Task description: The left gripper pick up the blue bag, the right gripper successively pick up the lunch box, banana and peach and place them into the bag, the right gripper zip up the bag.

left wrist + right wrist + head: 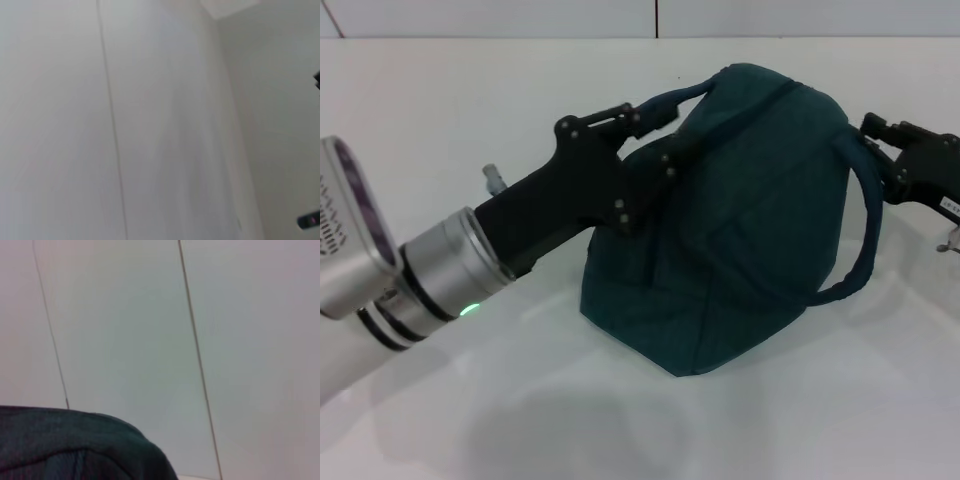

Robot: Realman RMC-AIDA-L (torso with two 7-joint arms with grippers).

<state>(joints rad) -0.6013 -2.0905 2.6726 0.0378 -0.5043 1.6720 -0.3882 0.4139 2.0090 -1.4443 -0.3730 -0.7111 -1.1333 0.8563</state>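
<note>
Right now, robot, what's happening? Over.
Left gripper at dark blue fabric bag, clamping its handle. Right gripper at bag's far end. Bag looks closed. Nothing blocking.

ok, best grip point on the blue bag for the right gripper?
Probably the handle loop on the blue bag, approached from the robot's right. It arcs clear of the bag's side, so fingers could likely close around it. The right gripper is already beside it; the left gripper is at the other handle.
</note>
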